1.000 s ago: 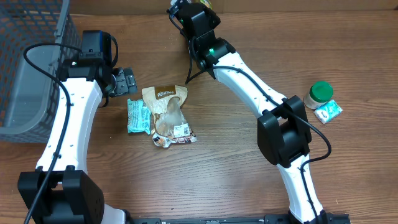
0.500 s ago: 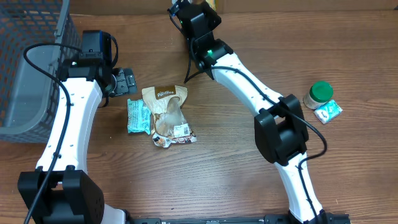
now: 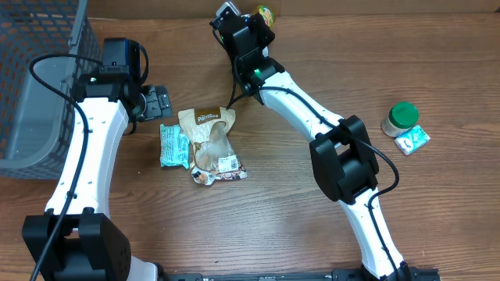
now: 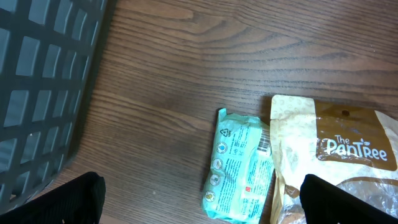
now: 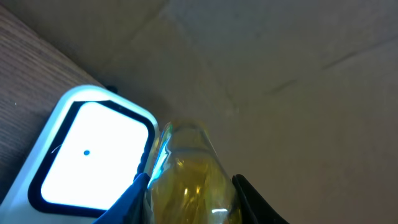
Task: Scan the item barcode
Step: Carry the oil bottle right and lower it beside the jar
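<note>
My right gripper (image 5: pixel 193 200) is shut on a clear item with yellow contents (image 5: pixel 186 180), its fingers pressing both sides. Just left of the item, a scanner with a glowing white face and blue rim (image 5: pixel 93 155) stands on the table. From overhead, the right gripper (image 3: pixel 251 27) is at the table's far edge, the yellow item (image 3: pixel 266 13) pokes out beyond it, and the scanner (image 3: pixel 226 10) is partly hidden by the wrist. No barcode shows on the item. My left gripper (image 3: pixel 160 101) hangs open above bare wood; its black fingers (image 4: pixel 62 199) have nothing between them.
A teal packet (image 3: pixel 173 146) and a PanTree snack bag (image 3: pixel 209 140) lie mid-table; the left wrist view also shows that packet (image 4: pixel 239 165) and bag (image 4: pixel 342 155). A grey mesh basket (image 3: pixel 39 86) stands far left. A green-lidded jar (image 3: pixel 400 117) and a small teal packet (image 3: pixel 412 140) sit right.
The right wrist has moved a little lower with the yellow item, which now shows more fully beside the scanner. The left arm has not moved.
</note>
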### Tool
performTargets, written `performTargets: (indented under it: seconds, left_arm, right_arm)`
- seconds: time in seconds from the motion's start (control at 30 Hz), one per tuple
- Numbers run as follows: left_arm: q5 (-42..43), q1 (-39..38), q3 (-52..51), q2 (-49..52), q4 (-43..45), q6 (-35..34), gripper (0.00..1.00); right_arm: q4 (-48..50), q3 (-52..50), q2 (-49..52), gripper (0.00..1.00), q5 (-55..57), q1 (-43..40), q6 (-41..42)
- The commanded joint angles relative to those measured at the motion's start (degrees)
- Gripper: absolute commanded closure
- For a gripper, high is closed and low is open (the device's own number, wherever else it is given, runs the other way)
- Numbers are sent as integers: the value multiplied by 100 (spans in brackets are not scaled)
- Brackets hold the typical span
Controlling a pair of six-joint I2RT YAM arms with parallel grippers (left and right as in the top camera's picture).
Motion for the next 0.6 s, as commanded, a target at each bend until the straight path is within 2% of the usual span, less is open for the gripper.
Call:
performTargets:
  seconds: [0.0,0.1,0.2,0.27,0.33,0.47,0.57]
  left_arm:
    - [-52,9,96,11,-15,83,0]
    - [-52,9,96,11,-15,81,0]
    - [-52,9,96,11,-15,83,0]
    - [-52,9,96,11,-15,81,0]
    - [-52,9,96,11,-15,83,0]
    - [-52,9,96,11,-15,81,0]
    - [-52,9,96,11,-15,81,1]
  right_arm:
    - [-216,111,-697,96,289,-28,525]
    - [-938,111,-1220,95,44,-160,1163]
    - [-1934,111,-1740,95,-232,-380,2159]
    - [-2986,111,-2138,92,-675,-693,2986]
    - [-3906,111,-2371,89,-1322,-1058,3473]
    - [-5250,109,-2452,88,-2673,-1784,3692]
    - [-5866,96,-2345,88,-3285,-2332,3694]
